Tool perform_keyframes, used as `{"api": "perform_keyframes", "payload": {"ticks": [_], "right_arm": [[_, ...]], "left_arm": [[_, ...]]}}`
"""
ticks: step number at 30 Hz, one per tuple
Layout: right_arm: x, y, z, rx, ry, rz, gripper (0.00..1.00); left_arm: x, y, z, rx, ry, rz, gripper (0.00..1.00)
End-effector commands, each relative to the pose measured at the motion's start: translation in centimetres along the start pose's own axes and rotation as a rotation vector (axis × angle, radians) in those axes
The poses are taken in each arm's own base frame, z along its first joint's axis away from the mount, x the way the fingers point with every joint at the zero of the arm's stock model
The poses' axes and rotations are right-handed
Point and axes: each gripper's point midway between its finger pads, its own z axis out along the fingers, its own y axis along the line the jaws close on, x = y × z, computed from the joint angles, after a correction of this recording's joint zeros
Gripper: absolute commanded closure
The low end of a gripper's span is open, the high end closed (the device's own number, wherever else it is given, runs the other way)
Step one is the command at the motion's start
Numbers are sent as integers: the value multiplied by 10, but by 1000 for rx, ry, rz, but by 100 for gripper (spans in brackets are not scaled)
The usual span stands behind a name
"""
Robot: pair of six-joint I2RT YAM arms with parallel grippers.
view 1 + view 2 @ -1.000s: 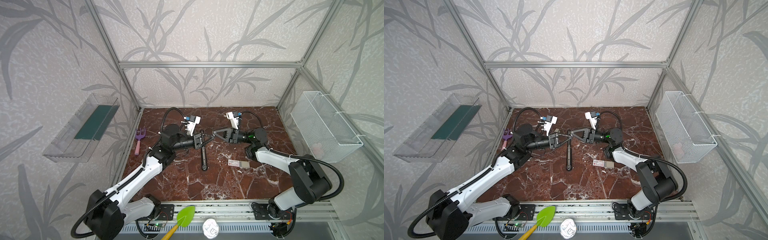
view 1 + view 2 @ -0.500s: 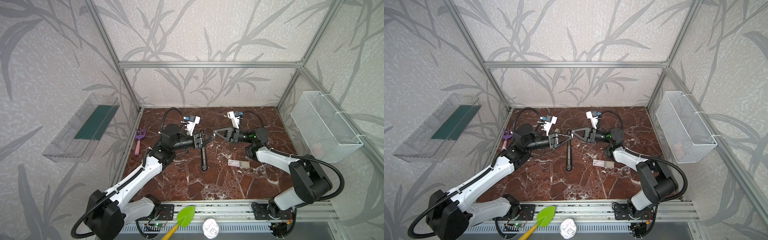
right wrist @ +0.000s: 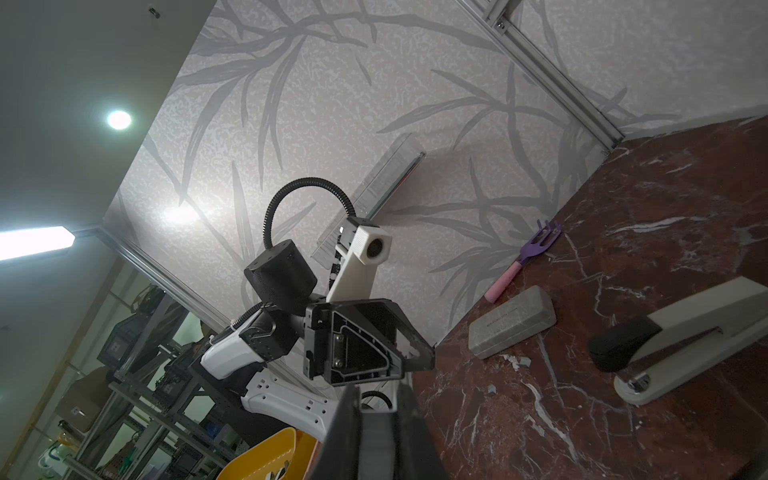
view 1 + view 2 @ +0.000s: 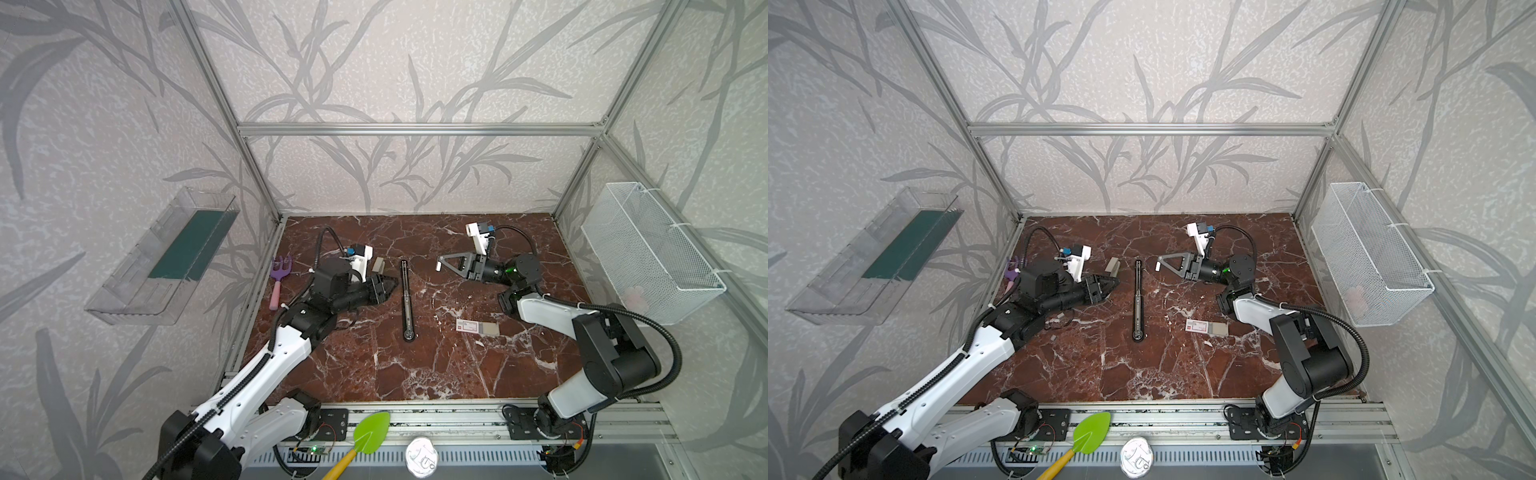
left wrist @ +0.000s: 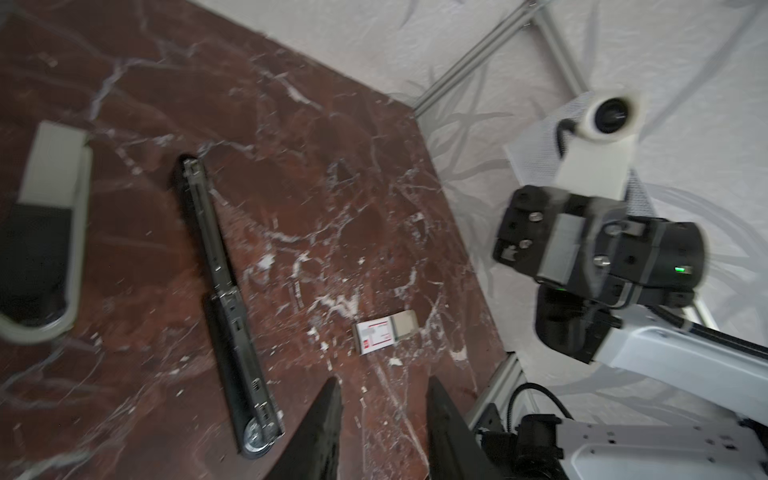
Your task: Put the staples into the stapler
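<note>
- tabletop (image 4: 374, 365): red-brown marble pattern with white veins.
- wire basket (image 4: 648, 249): white mesh, hung on the wall far to the right of the stapler (image 4: 406, 303).
- clear shelf (image 4: 166, 253): see-through plastic with a green floor, on the wall far to the left of the stapler.
- left gripper (image 4: 394, 285): raised, just left of the stapler's far half, not touching it. The fingers (image 5: 326, 419) stand moderately parted with nothing between them.
- right gripper (image 4: 439, 264): right of the stapler's far end and apart from it, tips pointing toward it. The fingers (image 3: 345, 428) stand narrow; whether they pinch anything cannot be told.
- stapler: all black, stretched out in one long line mid-tabletop. Its metal rail shows on top and its rounded end is toward the front rail.
- beige-and-black stapler (image 5: 45, 232): on the tabletop near the stapler's left side.
- grey block (image 3: 511, 328): oblong, farther left of the stapler, beyond the beige-and-black stapler.
- purple rake (image 4: 279, 276): pink handle, well left of the stapler at the tabletop's edge.
- staples (image 4: 473, 327): grey block showing at one end of a small flat white box with a red mark. It lies flat to the right of the stapler's near end, apart from it and clear of both grippers.
</note>
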Motion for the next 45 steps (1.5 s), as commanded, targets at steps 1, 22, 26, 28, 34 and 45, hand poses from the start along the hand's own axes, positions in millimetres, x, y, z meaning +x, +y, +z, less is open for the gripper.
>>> {"api": "perform_keyframes", "payload": {"ticks": [1, 22, 26, 28, 34, 45], "right_arm": [[7, -12, -2, 17, 23, -6, 88], [39, -103, -15, 345, 85, 134, 88], [51, -118, -23, 488, 142, 139, 87], [55, -124, -26, 552, 177, 124, 87], [75, -133, -18, 776, 325, 30, 86], [103, -158, 13, 1138, 534, -160, 85]], "left_arm": [[52, 76, 11, -306, 138, -72, 65], [150, 98, 127, -365, 534, -18, 71], [150, 89, 133, -325, 530, -11, 71], [148, 92, 126, -351, 527, 6, 71], [130, 110, 80, -456, 413, -5, 71], [101, 116, 14, -462, 154, -92, 68]]}}
